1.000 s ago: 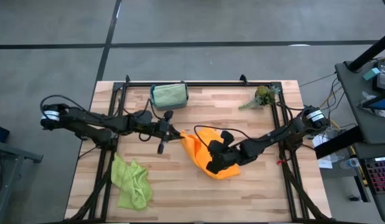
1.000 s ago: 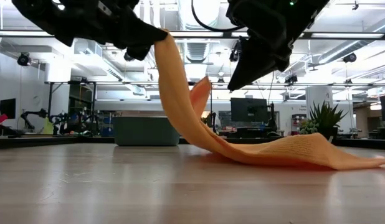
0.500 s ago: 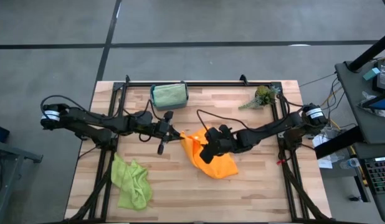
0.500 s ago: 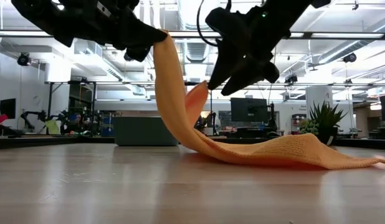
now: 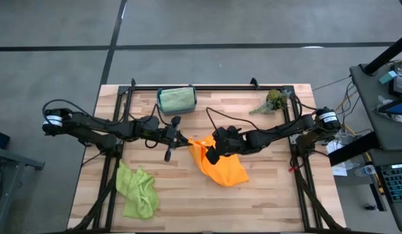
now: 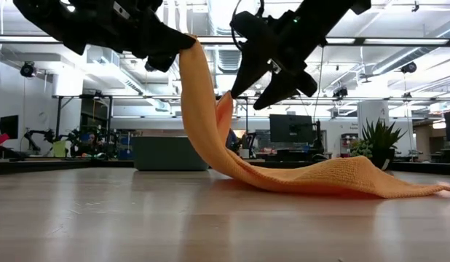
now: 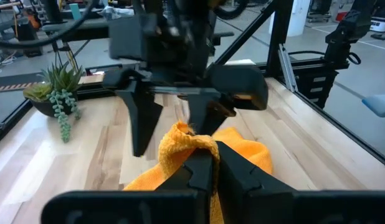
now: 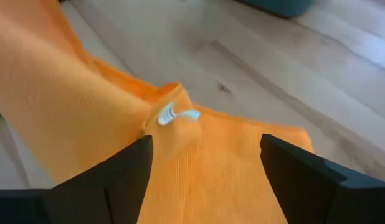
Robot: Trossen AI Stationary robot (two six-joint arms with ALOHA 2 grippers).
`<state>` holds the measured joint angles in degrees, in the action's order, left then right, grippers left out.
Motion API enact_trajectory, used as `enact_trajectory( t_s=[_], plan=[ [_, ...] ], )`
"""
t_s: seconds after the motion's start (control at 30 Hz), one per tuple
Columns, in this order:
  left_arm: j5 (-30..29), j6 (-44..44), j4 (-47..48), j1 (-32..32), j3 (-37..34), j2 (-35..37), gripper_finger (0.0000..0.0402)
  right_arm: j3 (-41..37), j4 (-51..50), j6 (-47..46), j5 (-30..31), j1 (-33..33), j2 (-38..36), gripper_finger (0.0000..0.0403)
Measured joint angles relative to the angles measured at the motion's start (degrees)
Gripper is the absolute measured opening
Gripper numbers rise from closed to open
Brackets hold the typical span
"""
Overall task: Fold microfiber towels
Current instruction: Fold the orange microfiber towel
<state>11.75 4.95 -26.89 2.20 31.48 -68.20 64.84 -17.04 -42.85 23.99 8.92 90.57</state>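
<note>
Overhead, table-level and wrist cameras share the orange towel (image 5: 222, 168).

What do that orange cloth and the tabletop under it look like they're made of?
The orange cloth looks like soft microfiber or a similar knit: matte, with a fine ribbed texture, and it drapes limply from the left gripper down to the table. The tabletop looks like wood, probably butcher-block planks: pale strips with visible grain and seams and a smooth, slightly glossy finish.

A wooden table (image 5: 272, 195) carries an orange towel (image 5: 227, 170) near its middle, one corner lifted off the wood. A lime towel (image 5: 139, 190) lies crumpled by the front left. A teal bin (image 5: 176, 99) and a plant sprig (image 5: 274, 101) sit along the far edge.
</note>
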Motion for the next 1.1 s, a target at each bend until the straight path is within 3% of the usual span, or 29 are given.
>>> enact_trajectory(
  t_s=[0.6, 0.83, 1.0, 1.1],
  plan=[
    [0.0, 0.0, -0.04, 0.04, 0.0, 0.0, 0.0, 0.41, 4.51, 0.85, -2.14, 0.06, -0.04, 0.0273],
    [-0.02, 0.0, -0.42, 0.04, 0.2, 0.0, 0.0, 0.27, 4.73, -0.6, -2.12, 0.06, 4.78, 0.0261],
    [-0.02, 0.0, -0.52, 0.02, 0.2, 0.0, 0.0, 0.22, 9.95, 1.44, -0.99, 0.31, 6.9, 0.0237],
    [-0.02, 0.0, -0.52, 0.02, 0.2, 0.0, 0.0, 0.22, 9.95, 2.7, 0.05, 0.46, 6.79, 0.0194]
  ],
)
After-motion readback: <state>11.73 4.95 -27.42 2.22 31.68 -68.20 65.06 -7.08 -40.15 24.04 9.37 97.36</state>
